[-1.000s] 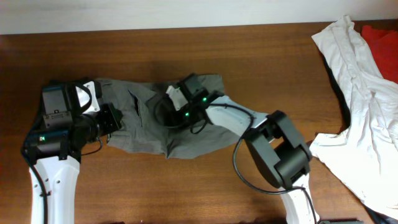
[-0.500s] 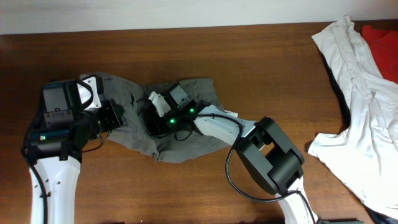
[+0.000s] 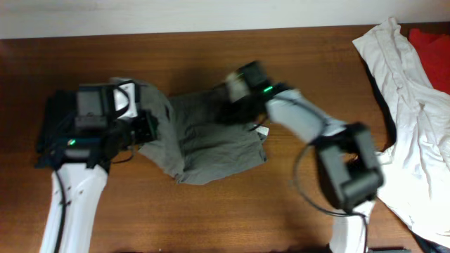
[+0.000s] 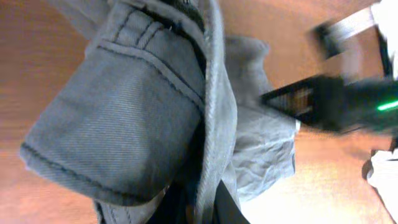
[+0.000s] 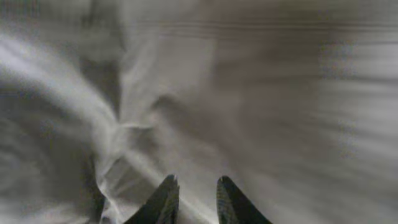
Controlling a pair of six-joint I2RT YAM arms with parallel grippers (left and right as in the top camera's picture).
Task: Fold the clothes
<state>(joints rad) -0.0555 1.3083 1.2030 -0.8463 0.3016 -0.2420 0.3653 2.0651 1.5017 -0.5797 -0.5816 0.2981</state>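
At my remote station, the grey-olive shorts (image 3: 207,137) lie crumpled on the wooden table (image 3: 295,53), a little left of its middle and well in from both the near and far edges. The left gripper (image 3: 148,128) is clenched on the shorts' left end, where the cloth is bunched into a thick fold. In the left wrist view a doubled, double-stitched hem takes up the left and middle of the frame. The fabric runs down between the dark fingers (image 4: 225,205) at the bottom, pinched tight.

The right gripper (image 5: 194,198) hangs over the shorts' far edge and is badly blurred from overhead. Its own wrist view shows the two fingertips a little apart with nothing caught between them, only smeared grey cloth below, so I read it as released. The right arm (image 3: 309,123) slants in from the table's near edge, passing just beside the shorts' right end. The same arm shows in the left wrist view as a dark blur with a green light beyond the fabric.

Along the table's right edge a white garment (image 3: 411,98) sprawls from the far corner down toward the near edge, well apart from the shorts. A red garment (image 3: 430,35) sits in the far right corner, touching the white one.
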